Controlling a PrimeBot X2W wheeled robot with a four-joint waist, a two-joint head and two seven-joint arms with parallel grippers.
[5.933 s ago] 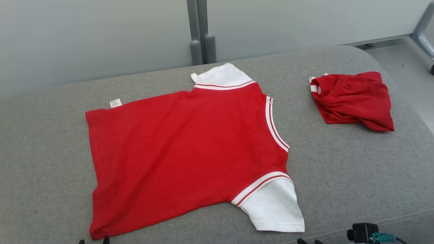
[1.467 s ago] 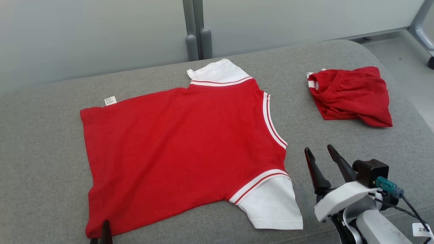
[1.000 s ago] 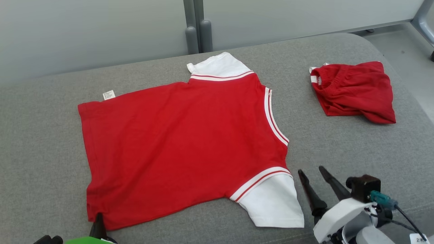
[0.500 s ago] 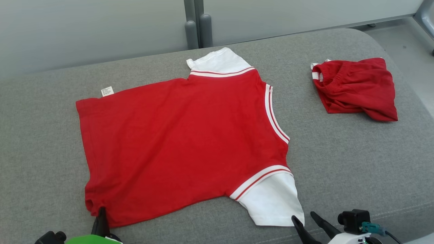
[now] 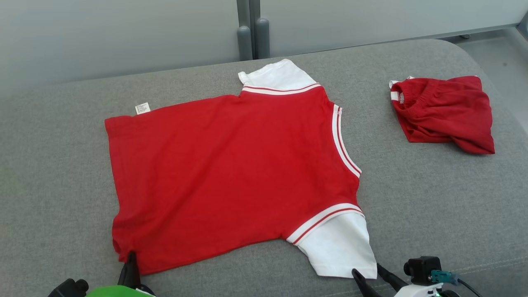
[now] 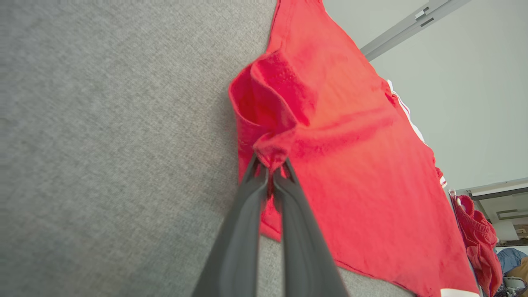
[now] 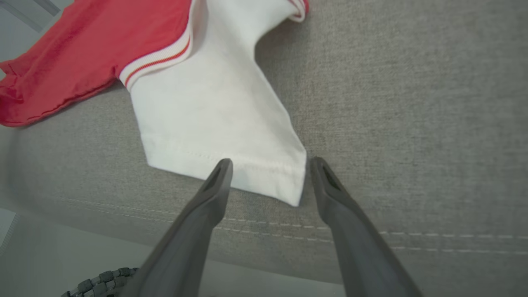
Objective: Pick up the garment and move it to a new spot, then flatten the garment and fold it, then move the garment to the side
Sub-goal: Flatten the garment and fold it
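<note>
Garment (image 5: 231,173) = red tee w/ white sleeves. It lies spread in the middle of the grey cushion (image 5: 433,198), hem twd the left edge, neckline twd the right. The near sleeve (image 5: 338,243) reaches almost to the front edge. Looks mostly flat on my head cam, no fold in it yet.

L gripper (image 6: 270,171) is clenched on the hem corner (image 6: 268,146) at the tee's front-left. Wrist cam shows fabric bunched and puckered right at the tips.

R gripper (image 7: 271,163) is spread wide w/ nothing in it. Its tips straddle the outer cuff corner of the near sleeve, low over the cushion. Can't tell if they touch the fabric.

Red shorts (image 5: 443,113) sit well apart near the far-right corner, prob not my target. A small label (image 5: 142,108) pokes out at the far hem corner.

Progress, my read: reposition + flatten approx done. I'm at the start of the fold w/ one of two grab pts secured. Left to do: close R on the sleeve, make the folds, then shift it aside.
</note>
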